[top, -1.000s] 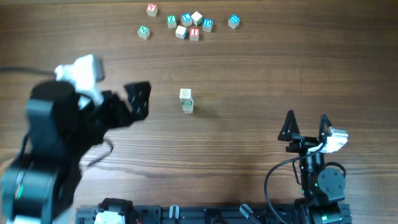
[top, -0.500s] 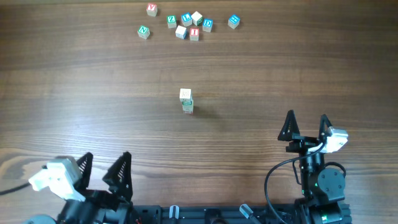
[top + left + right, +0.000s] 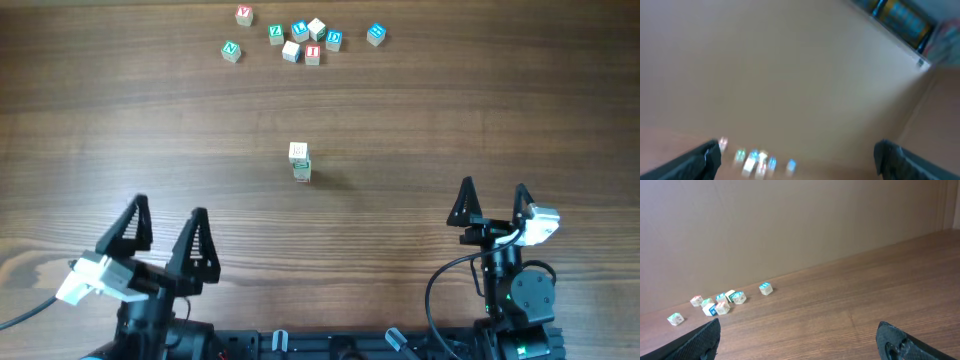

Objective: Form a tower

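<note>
From overhead we see the tower upright mid-table, well apart from the left gripper and right gripper, both with jaws spread and empty. Our left wrist view is blurred, its fingers wide apart. Our right wrist view shows loose cubes far off

Left gripper no longer over mid-left tabletop beside tower; sits at near edge, left corner, jaws spread, fingertips toward far edge.
</note>
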Available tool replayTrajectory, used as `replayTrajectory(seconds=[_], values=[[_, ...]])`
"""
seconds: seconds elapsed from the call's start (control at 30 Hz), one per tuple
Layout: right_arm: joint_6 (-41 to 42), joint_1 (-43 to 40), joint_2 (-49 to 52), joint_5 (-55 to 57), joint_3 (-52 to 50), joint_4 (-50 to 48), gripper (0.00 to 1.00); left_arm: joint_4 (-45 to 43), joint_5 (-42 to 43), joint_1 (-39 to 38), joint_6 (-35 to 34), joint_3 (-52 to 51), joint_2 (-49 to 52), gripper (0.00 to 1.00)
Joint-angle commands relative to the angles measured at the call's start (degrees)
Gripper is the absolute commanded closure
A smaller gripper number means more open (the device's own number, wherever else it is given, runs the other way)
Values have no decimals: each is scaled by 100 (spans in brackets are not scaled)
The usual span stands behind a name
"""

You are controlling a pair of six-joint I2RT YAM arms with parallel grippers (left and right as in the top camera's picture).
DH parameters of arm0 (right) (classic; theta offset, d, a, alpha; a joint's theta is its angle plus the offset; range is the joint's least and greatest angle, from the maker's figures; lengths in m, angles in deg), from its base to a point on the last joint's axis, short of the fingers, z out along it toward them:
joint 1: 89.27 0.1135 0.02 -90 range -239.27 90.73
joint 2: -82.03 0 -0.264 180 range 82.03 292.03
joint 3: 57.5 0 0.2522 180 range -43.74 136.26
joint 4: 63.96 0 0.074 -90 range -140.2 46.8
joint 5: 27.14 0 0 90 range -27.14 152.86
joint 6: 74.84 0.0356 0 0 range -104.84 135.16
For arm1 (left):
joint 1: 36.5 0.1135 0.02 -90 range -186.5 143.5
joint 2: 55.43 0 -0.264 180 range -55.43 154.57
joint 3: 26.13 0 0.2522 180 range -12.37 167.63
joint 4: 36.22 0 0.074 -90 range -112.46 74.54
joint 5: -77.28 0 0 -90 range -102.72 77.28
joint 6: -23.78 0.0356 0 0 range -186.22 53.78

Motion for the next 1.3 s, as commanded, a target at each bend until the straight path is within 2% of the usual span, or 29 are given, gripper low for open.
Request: replayTrajectory(seconds=[0.0, 0.1, 0.23, 0.5, 0.67, 0.87, 1.07, 1.27], values=[[-96, -24, -35, 59, -7, -20, 0, -1325, -55, -31, 90, -787, -57, 0], [-94, -24, -35, 59, -7, -22, 0, -2804, -57, -31, 92, -1508, -57, 0], [-96, -24, -35, 59, -7, -22, 0, -4006, -74, -31, 131, -2223, -57, 0], [-98, -24, -35, 59, -7, -20, 0, -4207, -125, -31, 131, -2935, -57, 0], [-96, -24, -35, 59, -7, -20, 0, -3604, -238, -28, 131, -2986, -57, 0], [-98, -24, -35, 59, -7, -22, 0, -2006, -358, -31, 129, -2986, -57, 0], [-96, -24, -35, 59, -7, -22, 0, -817, -507, -28, 131, -2986, -57, 0], [-98, -24, -35, 59, -7, -20, 0, -824, -457, -31, 282, -2986, -57, 0]])
